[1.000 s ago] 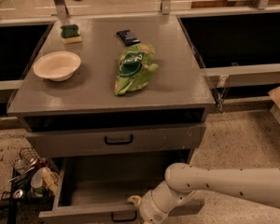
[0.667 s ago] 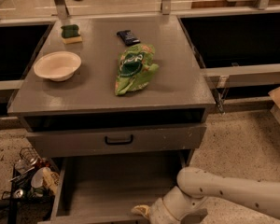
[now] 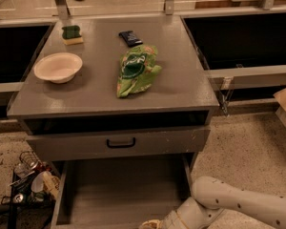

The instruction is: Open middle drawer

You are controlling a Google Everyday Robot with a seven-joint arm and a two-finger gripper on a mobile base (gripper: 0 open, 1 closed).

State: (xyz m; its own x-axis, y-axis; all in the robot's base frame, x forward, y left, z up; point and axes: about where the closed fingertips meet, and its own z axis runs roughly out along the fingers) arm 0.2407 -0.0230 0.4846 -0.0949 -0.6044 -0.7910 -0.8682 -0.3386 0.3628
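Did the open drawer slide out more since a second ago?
Yes. The open drawer slid further out toward the camera, away from the closed drawer above it. The gripper is at its front edge.

Lit warmly from overhead, dim rather than bright. Laid a soft sheen across the grey tabletop (image 3: 181, 80), with faint glare along its front edge. Threw only weak, short shadows beside the bowl (image 3: 58, 67) and the green bag (image 3: 136, 69). Left the side bays (image 3: 14, 51) and the gap under the top near black. Darkened the open middle drawer (image 3: 124, 194) towards its back. Caught the pale arm (image 3: 238, 204) brightly, with the gripper (image 3: 150, 223) at the bottom edge by the drawer's front, half in shade.
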